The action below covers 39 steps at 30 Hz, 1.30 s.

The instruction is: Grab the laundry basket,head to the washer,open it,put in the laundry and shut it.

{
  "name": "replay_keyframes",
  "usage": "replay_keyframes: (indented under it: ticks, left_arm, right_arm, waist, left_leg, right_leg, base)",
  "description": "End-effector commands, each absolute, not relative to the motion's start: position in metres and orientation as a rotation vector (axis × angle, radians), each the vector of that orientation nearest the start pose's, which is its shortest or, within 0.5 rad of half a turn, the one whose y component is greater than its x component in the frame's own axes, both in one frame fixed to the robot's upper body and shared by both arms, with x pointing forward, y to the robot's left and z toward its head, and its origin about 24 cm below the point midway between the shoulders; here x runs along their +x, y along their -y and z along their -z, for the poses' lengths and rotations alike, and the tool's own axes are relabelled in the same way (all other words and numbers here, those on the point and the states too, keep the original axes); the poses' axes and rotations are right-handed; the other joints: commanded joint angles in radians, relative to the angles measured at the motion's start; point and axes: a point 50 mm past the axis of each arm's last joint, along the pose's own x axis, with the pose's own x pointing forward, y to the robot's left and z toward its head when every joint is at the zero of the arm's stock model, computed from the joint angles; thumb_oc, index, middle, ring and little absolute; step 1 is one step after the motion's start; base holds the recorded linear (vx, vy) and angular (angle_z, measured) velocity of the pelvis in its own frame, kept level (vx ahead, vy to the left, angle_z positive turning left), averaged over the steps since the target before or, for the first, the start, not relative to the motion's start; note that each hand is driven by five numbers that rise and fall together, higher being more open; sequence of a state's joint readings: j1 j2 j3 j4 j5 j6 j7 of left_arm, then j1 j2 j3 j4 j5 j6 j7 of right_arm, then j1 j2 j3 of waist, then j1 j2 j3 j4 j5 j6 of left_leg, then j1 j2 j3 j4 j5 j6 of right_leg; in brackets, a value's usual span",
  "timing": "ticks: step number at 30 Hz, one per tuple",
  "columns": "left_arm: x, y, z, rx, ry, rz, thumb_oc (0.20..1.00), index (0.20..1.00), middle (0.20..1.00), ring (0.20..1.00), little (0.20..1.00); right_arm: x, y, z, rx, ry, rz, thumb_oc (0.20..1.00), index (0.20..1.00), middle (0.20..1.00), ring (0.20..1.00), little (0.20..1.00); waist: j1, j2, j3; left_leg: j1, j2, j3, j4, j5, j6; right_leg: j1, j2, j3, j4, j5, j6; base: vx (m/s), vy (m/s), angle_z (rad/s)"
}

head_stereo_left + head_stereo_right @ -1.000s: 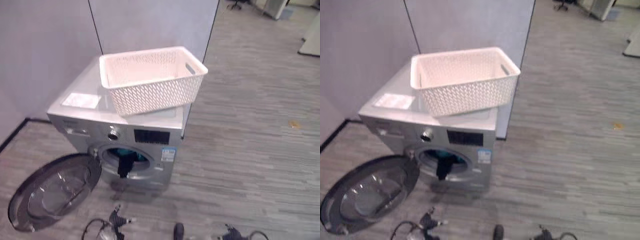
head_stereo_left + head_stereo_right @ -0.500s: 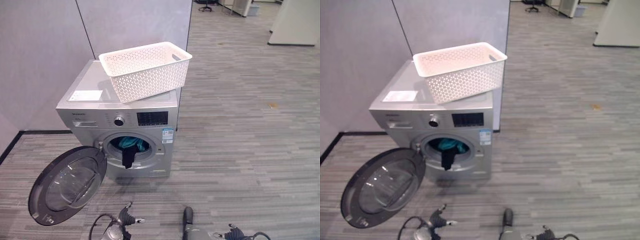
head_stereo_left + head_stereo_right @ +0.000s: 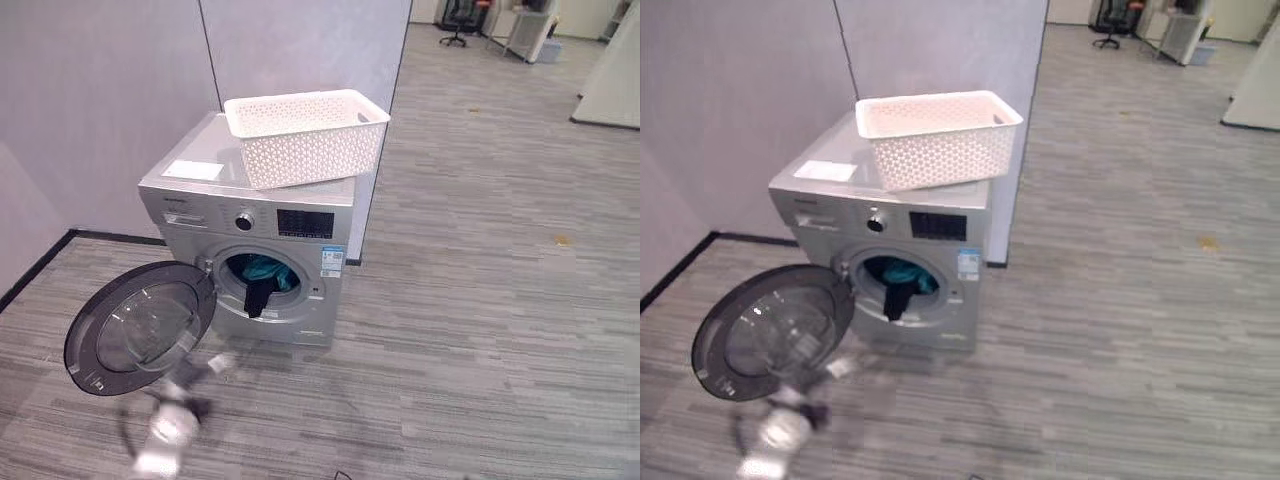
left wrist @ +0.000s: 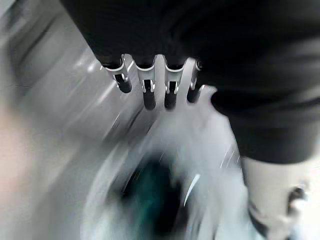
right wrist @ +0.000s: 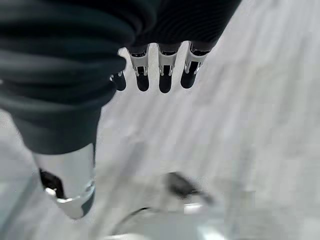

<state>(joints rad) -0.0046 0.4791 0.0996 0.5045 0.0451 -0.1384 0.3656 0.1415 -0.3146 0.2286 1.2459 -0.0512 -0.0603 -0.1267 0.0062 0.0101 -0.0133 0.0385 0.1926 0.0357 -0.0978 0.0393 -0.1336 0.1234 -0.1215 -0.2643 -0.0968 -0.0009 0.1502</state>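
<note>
- Left hand (image 4: 165,65) is showing a dark ribbed cover, silver fingers (image 4: 146,92) with dark tips.
- Right hand (image 5: 150,50) is wearing the same cover, with a silver thumb (image 5: 70,180).

Grey partition panels (image 3: 100,90) stand behind, and an office chair (image 3: 458,17) sits far off on the plank floor (image 3: 490,300).

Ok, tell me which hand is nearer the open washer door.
Left. The left hand hangs just below the open washer door, near its lower edge; the right hand is over plain floor, apparently farther off.
</note>
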Motion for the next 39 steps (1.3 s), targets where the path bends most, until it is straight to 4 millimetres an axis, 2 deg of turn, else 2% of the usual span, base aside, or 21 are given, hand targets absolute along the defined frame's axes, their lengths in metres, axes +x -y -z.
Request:
replay_keyframes:
  ticks: [1,3,4,5,6,10,11,12,13,14,17,18,22,24,29,31,37,39]
  left_arm:
    - [0.240,-0.378,-0.047,0.822,-0.211,-0.760,1.000,1.000,1.000,1.000,1.000]
    - [0.246,-0.410,-0.082,0.915,-0.210,-0.848,1.000,1.000,1.000,1.000,1.000]
    - [0.244,-0.426,-0.093,0.961,-0.246,-0.886,1.000,1.000,1.000,1.000,1.000]
    - [0.244,-0.426,-0.093,0.961,-0.246,-0.886,1.000,1.000,1.000,1.000,1.000]
    - [0.260,-0.434,-0.133,1.032,-0.193,-0.910,1.000,1.000,1.000,1.000,1.000]
    - [0.265,-0.459,-0.182,1.121,-0.251,-0.988,1.000,1.000,1.000,1.000,1.000]
    - [0.269,-0.461,-0.198,1.135,-0.251,-0.996,1.000,1.000,1.000,1.000,1.000]
    - [0.269,-0.460,-0.199,1.136,-0.249,-0.995,1.000,1.000,1.000,1.000,1.000]
    - [0.278,-0.459,-0.229,1.128,-0.224,-0.994,1.000,1.000,1.000,1.000,1.000]
    - [0.281,-0.458,-0.242,1.113,-0.210,-0.992,1.000,1.000,1.000,1.000,1.000]
    - [0.288,-0.453,-0.261,1.128,-0.190,-0.994,1.000,1.000,1.000,1.000,1.000]
    - [0.296,-0.445,-0.275,1.198,-0.192,-0.972,1.000,1.000,1.000,1.000,1.000]
    - [0.294,-0.444,-0.303,1.174,-0.167,-1.004,1.000,1.000,1.000,1.000,1.000]
    - [0.280,-0.453,-0.320,1.156,-0.176,-1.070,1.000,1.000,1.000,1.000,1.000]
    - [0.250,-0.469,-0.343,1.087,-0.153,-1.216,1.000,1.000,1.000,1.000,1.000]
    - [0.239,-0.476,-0.344,1.062,-0.160,-1.258,1.000,1.000,1.000,1.000,1.000]
    - [0.255,-0.469,-0.333,1.030,-0.186,-1.129,1.000,1.000,1.000,1.000,1.000]
    - [0.257,-0.470,-0.327,1.055,-0.238,-1.111,1.000,1.000,1.000,1.000,1.000]
  right_arm:
    - [0.070,0.247,0.160,-0.562,-1.220,-0.071,1.000,1.000,1.000,1.000,1.000]
    - [0.080,0.247,0.157,-0.570,-1.175,-0.092,1.000,1.000,1.000,1.000,1.000]
    - [0.084,0.249,0.156,-0.580,-1.160,-0.103,1.000,1.000,1.000,1.000,1.000]
    - [0.084,0.249,0.156,-0.580,-1.160,-0.103,1.000,1.000,1.000,1.000,1.000]
    - [0.096,0.251,0.151,-0.597,-1.113,-0.111,1.000,1.000,1.000,1.000,1.000]
    - [0.120,0.248,0.143,-0.615,-1.025,-0.151,1.000,1.000,1.000,1.000,1.000]
    - [0.128,0.246,0.140,-0.615,-0.991,-0.164,1.000,1.000,1.000,1.000,1.000]
    - [0.128,0.246,0.140,-0.613,-0.991,-0.163,1.000,1.000,1.000,1.000,1.000]
    - [0.145,0.244,0.131,-0.618,-0.910,-0.180,1.000,1.000,1.000,1.000,1.000]
    - [0.151,0.244,0.127,-0.613,-0.884,-0.178,1.000,1.000,1.000,1.000,1.000]
    - [0.152,0.243,0.127,-0.603,-0.885,-0.183,1.000,1.000,1.000,1.000,1.000]
    - [0.155,0.245,0.125,-0.609,-0.875,-0.179,1.000,1.000,1.000,1.000,1.000]
    - [0.164,0.247,0.121,-0.591,-0.852,-0.148,1.000,1.000,1.000,1.000,1.000]
    - [0.169,0.246,0.119,-0.585,-0.838,-0.142,1.000,1.000,1.000,1.000,1.000]
    - [0.170,0.241,0.119,-0.566,-0.832,-0.150,1.000,1.000,1.000,1.000,1.000]
    - [0.171,0.240,0.117,-0.545,-0.808,-0.154,1.000,1.000,1.000,1.000,1.000]
    - [0.170,0.247,0.114,-0.556,-0.802,-0.136,1.000,1.000,1.000,1.000,1.000]
    - [0.176,0.250,0.110,-0.557,-0.791,-0.126,1.000,1.000,1.000,1.000,1.000]
  waist:
    - [-0.032,-0.055,0.006]
    - [-0.043,-0.054,0.008]
    - [-0.052,-0.054,0.011]
    - [-0.052,-0.054,0.011]
    - [-0.057,-0.064,0.029]
    - [-0.073,-0.095,0.074]
    - [-0.074,-0.110,0.090]
    - [-0.072,-0.111,0.090]
    - [-0.080,-0.133,0.129]
    - [-0.083,-0.145,0.149]
    - [-0.088,-0.161,0.163]
    - [-0.092,-0.173,0.189]
    - [-0.099,-0.193,0.219]
    - [-0.102,-0.208,0.230]
    - [-0.107,-0.244,0.235]
    - [-0.117,-0.267,0.233]
    - [-0.125,-0.274,0.232]
    - [-0.133,-0.288,0.229]
  left_leg:
    - [0.035,-0.035,0.008,0.010,-0.078,0.015]
    - [0.022,-0.030,0.013,0.010,-0.074,0.012]
    - [0.016,-0.027,0.017,0.010,-0.072,0.011]
    - [0.016,-0.027,0.017,0.010,-0.072,0.011]
    - [-0.016,-0.022,0.017,0.010,-0.064,0.010]
    - [-0.094,-0.009,0.019,0.018,-0.043,0.010]
    - [-0.121,-0.006,0.022,0.024,-0.037,0.010]
    - [-0.122,-0.006,0.022,0.024,-0.037,0.010]
    - [-0.174,-0.002,0.016,0.040,-0.026,0.012]
    - [-0.204,-0.002,0.009,0.053,-0.023,0.013]
    - [-0.243,-0.005,0.003,0.068,-0.021,0.013]
    - [-0.281,-0.007,-0.003,0.088,-0.022,0.014]
    - [-0.350,-0.016,-0.019,0.109,-0.019,0.018]
    - [-0.381,-0.021,-0.023,0.123,-0.019,0.021]
    - [-0.427,-0.018,-0.024,0.149,-0.031,0.026]
    - [-0.446,-0.019,-0.021,0.164,-0.039,0.028]
    - [-0.487,-0.030,-0.032,0.167,-0.041,0.034]
    - [-0.510,-0.035,-0.038,0.178,-0.047,0.039]
  right_leg:
    - [-0.040,-0.094,0.018,0.047,-0.012,0.052]
    - [-0.055,-0.092,0.025,0.047,-0.009,0.055]
    - [-0.064,-0.090,0.030,0.047,-0.006,0.057]
    - [-0.064,-0.090,0.030,0.047,-0.006,0.057]
    - [-0.096,-0.086,0.035,0.045,0.002,0.061]
    - [-0.181,-0.080,0.057,0.052,0.021,0.061]
    - [-0.205,-0.079,0.061,0.057,0.025,0.061]
    - [-0.206,-0.080,0.061,0.057,0.025,0.061]
    - [-0.248,-0.079,0.066,0.063,0.040,0.062]
    - [-0.266,-0.079,0.069,0.065,0.049,0.061]
    - [-0.287,-0.082,0.067,0.063,0.061,0.063]
    - [-0.306,-0.085,0.065,0.060,0.074,0.063]
    - [-0.346,-0.091,0.056,0.050,0.102,0.071]
    - [-0.365,-0.089,0.057,0.045,0.115,0.074]
    - [-0.393,-0.083,0.058,0.028,0.142,0.085]
    - [-0.408,-0.081,0.059,0.024,0.158,0.092]
    - [-0.430,-0.090,0.045,0.020,0.182,0.102]
    - [-0.442,-0.091,0.044,0.023,0.203,0.107]
  base:
    - [0.06,0.014,-0.06]
    - [-0.02,0.013,-0.10]
    - [-0.03,0.007,-0.11]
    - [-0.10,-0.004,-0.06]
    - [-0.14,-0.017,-0.02]
    - [-0.16,-0.020,-0.06]
    - [-0.11,-0.008,-0.10]
    - [-0.17,-0.007,-0.11]
    - [-0.16,-0.012,-0.07]
    - [-0.18,-0.024,0.01]
    - [-0.07,-0.003,0.08]
    - [-0.07,0.018,-0.02]
    - [-0.06,0.021,0.21]
    - [-0.04,0.014,0.04]
    - [0.00,-0.003,0.01]
    - [-0.01,0.005,0.02]
    - [0.01,0.026,0.06]
    - [0.07,0.000,0.18]
